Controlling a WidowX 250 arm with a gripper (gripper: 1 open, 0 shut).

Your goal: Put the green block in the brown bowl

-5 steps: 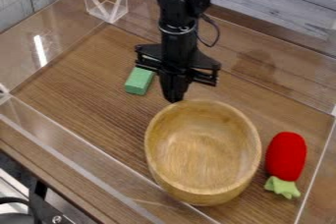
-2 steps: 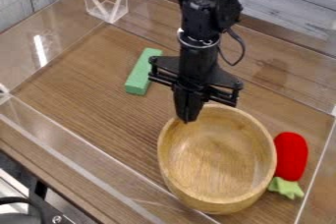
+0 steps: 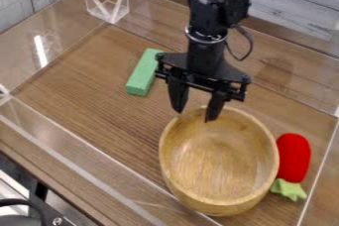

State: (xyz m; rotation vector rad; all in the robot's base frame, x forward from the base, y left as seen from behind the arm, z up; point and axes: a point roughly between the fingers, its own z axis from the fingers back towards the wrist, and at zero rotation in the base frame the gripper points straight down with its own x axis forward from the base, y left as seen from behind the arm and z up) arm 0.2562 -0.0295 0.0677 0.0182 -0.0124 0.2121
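The green block (image 3: 145, 72) lay flat on the wooden table (image 3: 93, 96), just to the picture-left of the pincer (image 3: 195, 104) and slightly farther up the view than its fingertips. You had one relation to resolve first: the offset from pincer to block ran mainly sideways, toward the picture-left. The block's long axis ran up and down the view, its upper end leaning a little toward the pincer. The two fingertips stood apart across the view, so that you could judge their spread roughly suited to straddling the block's narrow width, with perhaps a small turn.

The pincer was wide and held nothing that you could see. Its tips overlapped the far rim of the brown bowl (image 3: 219, 166) in the view; you could not tell whether they touched it. The bowl opened directly below the pincer in the view, and the red strawberry toy (image 3: 291, 155) lay beyond the bowl's picture-right side.

You had to clear the rim before shifting sideways (a low traverse risked dragging the bowl). The height of the tips above the table was hard to make out. The arm's upper part was cut off by the top edge, while the block's upper face was in plain sight.
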